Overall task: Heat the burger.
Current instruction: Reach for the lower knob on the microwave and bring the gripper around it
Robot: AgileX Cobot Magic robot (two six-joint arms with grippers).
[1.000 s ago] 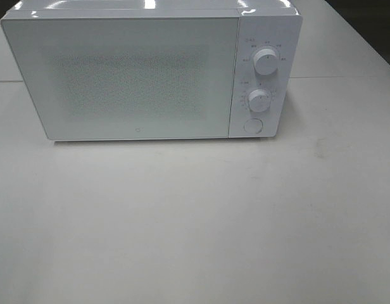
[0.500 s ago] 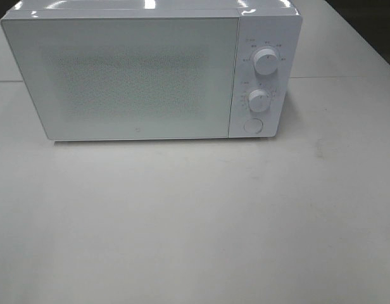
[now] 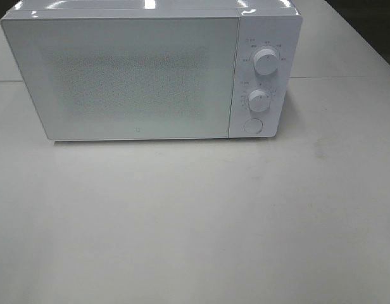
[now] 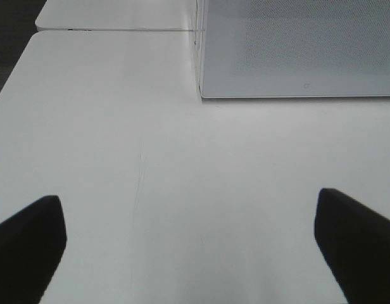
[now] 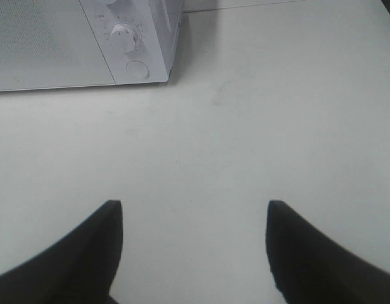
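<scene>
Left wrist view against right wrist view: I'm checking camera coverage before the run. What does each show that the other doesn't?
Only the left wrist view: the left gripper, open, and the microwave's left front corner. Only the right wrist view: the right gripper, open, plus the control panel's lower knob and round button. Both: the microwave's shut door and the white table.

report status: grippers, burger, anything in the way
Left gripper open, empty, above the table. Right gripper open, empty. Burger not in view; microwave door shut. Nothing seen between grippers and microwave.
</scene>
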